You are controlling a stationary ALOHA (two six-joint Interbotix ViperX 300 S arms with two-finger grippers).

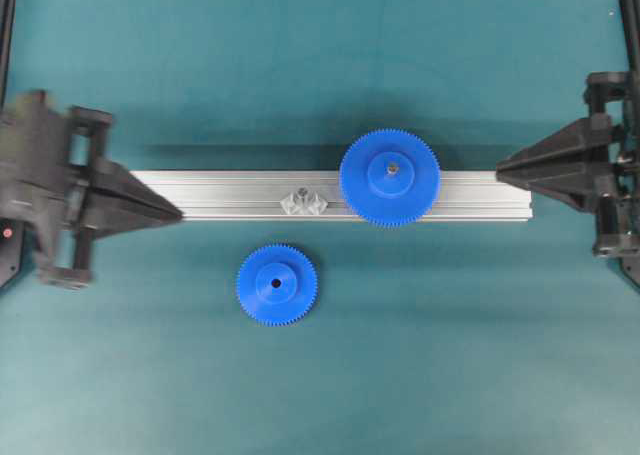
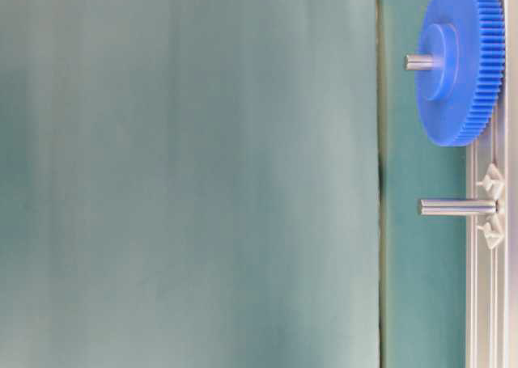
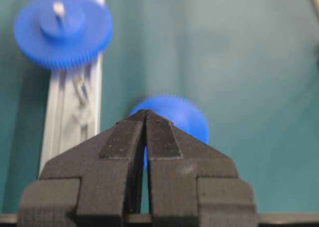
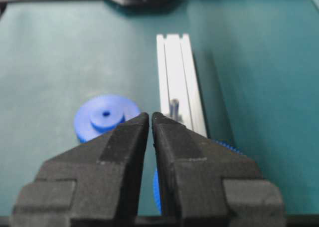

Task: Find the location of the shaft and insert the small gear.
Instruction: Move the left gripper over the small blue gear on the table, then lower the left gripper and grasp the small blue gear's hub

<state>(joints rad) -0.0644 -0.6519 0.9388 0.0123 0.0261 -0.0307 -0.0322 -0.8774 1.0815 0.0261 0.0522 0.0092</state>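
Left gripper (image 1: 178, 213): at the left end of the rail in the overhead view, jaws pressed together with nothing between them; in the left wrist view its fingertips (image 3: 145, 118) meet in a point, empty.
Aluminium rail (image 1: 230, 187): a silvery slotted bar lying across the middle of the teal table (image 1: 320, 65), running from one gripper tip to the other.
Small gear (image 1: 277, 285): flat on the table just in front of the rail, hub up, centre hole visible, apart from the rail and untouched by either gripper; in the left wrist view it sits right behind the closed fingertips, partly hidden by them (image 3: 187, 117); in the right wrist view it lies left of the rail (image 4: 105, 116).
Shaft (image 1: 303, 199): standing upright on the rail on its shiny faceted base, bare, just left of the large gear and up-right of the small gear; the table-level view shows it as a plain pin (image 2: 457, 208) free of any gear.
Large gear (image 1: 389, 177): seated on the rail on its own grey pin, overhanging both rail edges, close beside the shaft without touching it.
Right gripper (image 1: 502, 165): at the right end of the rail, fingers brought together and holding nothing; in its wrist view the large gear is mostly hidden behind the fingers (image 4: 151, 118).
Way to the shaft: nothing covers the pin's top; the large gear crowds its right side.
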